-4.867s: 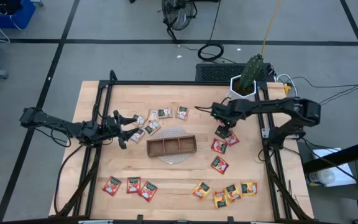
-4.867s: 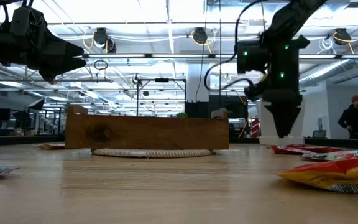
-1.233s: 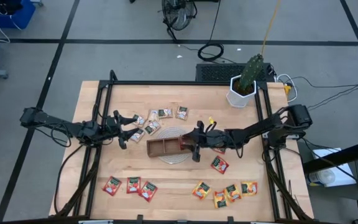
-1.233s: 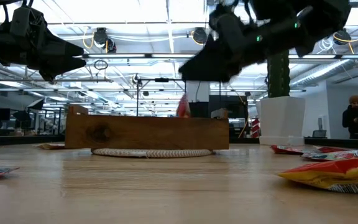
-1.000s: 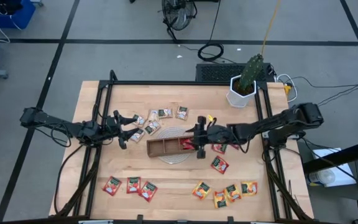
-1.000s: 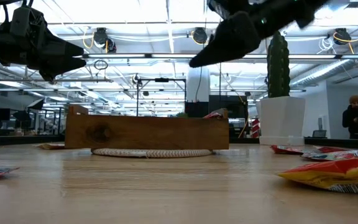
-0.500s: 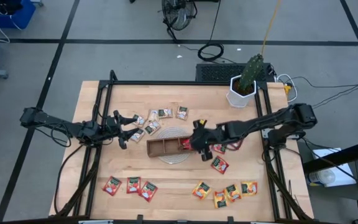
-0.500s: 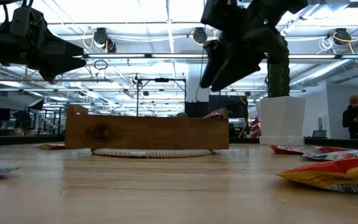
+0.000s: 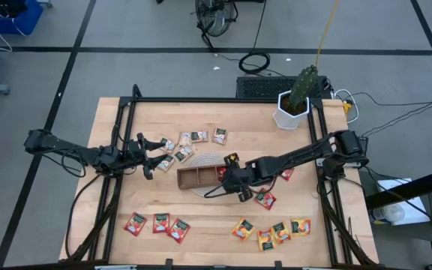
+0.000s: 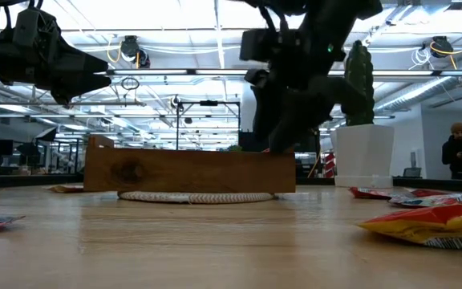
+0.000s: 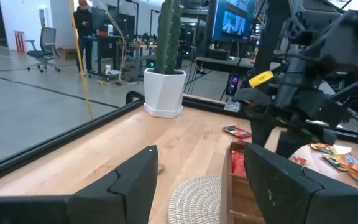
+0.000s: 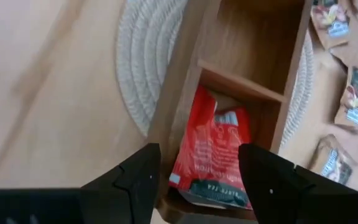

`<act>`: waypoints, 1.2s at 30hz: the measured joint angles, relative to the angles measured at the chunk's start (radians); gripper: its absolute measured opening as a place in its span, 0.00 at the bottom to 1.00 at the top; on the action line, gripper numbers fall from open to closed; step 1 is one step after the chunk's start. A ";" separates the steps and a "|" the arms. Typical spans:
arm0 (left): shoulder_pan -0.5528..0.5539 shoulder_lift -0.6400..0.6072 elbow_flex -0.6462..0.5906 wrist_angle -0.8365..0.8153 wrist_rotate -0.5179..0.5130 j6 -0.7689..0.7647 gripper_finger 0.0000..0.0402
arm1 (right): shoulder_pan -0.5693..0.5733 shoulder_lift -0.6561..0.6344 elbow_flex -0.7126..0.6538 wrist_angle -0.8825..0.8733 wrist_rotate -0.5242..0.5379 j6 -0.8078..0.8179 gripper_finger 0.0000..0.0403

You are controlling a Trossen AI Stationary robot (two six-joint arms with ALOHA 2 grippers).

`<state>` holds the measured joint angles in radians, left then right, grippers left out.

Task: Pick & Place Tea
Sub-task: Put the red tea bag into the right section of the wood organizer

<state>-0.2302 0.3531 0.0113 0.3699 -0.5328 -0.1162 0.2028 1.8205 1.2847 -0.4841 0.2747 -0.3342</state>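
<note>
In the low view the wooden tray (image 10: 189, 170) wall hides the red sachet (image 12: 213, 149) lying inside. The right arm covers part of the tray's end compartment from above. Sachet labels are too small to read.

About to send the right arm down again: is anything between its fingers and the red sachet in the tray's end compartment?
Nothing visible. The right gripper hangs open directly over the red tea sachet, which leans in the end compartment of the wooden tray; only the compartment walls flank it.

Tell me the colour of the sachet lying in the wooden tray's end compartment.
Red sachet, clearest in the right wrist view.
</note>
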 joint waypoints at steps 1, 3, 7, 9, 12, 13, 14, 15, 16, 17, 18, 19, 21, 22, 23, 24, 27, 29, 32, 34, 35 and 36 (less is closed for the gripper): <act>0.000 0.000 0.000 0.000 0.000 0.000 0.60 | 0.001 0.003 0.000 -0.001 0.018 -0.006 0.50; 0.000 0.000 0.000 0.000 0.000 0.000 0.60 | 0.003 0.009 0.001 -0.003 0.059 -0.011 0.50; 0.000 0.000 0.000 0.000 0.000 0.000 0.60 | 0.002 0.006 0.001 -0.004 0.141 -0.032 0.49; 0.000 0.000 0.000 0.000 0.000 0.000 0.60 | 0.002 0.004 0.001 0.000 0.176 -0.054 0.48; 0.000 0.000 0.000 0.000 0.000 0.000 0.60 | 0.002 0.004 0.001 -0.003 0.201 -0.067 0.48; 0.000 0.000 0.000 0.000 0.000 0.000 0.60 | 0.002 0.004 0.001 -0.005 0.201 -0.068 0.48; 0.000 0.000 0.000 0.001 0.000 0.000 0.60 | 0.002 0.004 0.001 -0.006 0.201 -0.068 0.48; 0.000 0.000 0.000 0.000 0.000 0.000 0.60 | 0.002 0.004 0.001 -0.006 0.202 -0.068 0.48; 0.000 0.000 0.000 0.000 0.000 0.000 0.60 | 0.002 0.004 0.001 -0.006 0.202 -0.068 0.47; 0.000 0.000 0.000 0.000 0.000 0.000 0.60 | 0.001 0.004 0.001 -0.006 0.202 -0.068 0.47; 0.000 0.000 0.000 0.000 0.000 0.000 0.60 | -0.002 0.004 0.001 -0.006 0.201 -0.068 0.47; 0.000 0.000 0.000 0.000 0.000 0.000 0.60 | -0.005 0.004 0.001 -0.007 0.199 -0.071 0.47; 0.000 0.000 0.000 0.000 0.000 0.000 0.60 | -0.012 0.004 0.001 -0.007 0.198 -0.076 0.46; 0.000 0.000 0.000 0.000 0.000 0.000 0.60 | -0.016 0.004 0.001 -0.008 0.197 -0.082 0.46; 0.000 0.000 0.000 0.000 0.000 0.000 0.60 | -0.021 0.004 0.001 -0.008 0.196 -0.091 0.46; 0.000 0.000 0.000 0.000 0.000 0.000 0.60 | -0.025 0.004 0.001 -0.011 0.195 -0.100 0.46; 0.000 0.000 0.000 0.000 0.000 0.000 0.60 | -0.038 0.004 0.001 -0.022 0.195 -0.116 0.46; 0.000 0.000 0.000 0.000 0.000 0.000 0.60 | -0.044 0.004 0.001 -0.024 0.195 -0.118 0.46; 0.000 0.000 0.000 0.000 0.000 0.000 0.60 | -0.045 0.006 0.001 -0.017 0.208 -0.137 0.46; 0.000 0.000 0.000 0.000 0.000 0.000 0.60 | -0.045 0.007 0.001 0.007 0.255 -0.158 0.45; 0.000 0.000 0.000 0.000 0.000 0.000 0.60 | -0.044 0.007 0.001 0.020 0.277 -0.172 0.45; 0.000 0.000 0.000 0.000 0.000 0.000 0.60 | -0.043 0.007 0.001 0.039 0.297 -0.183 0.45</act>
<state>-0.2303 0.3531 0.0116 0.3702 -0.5331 -0.1162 0.1597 1.8278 1.2854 -0.4453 0.5717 -0.5171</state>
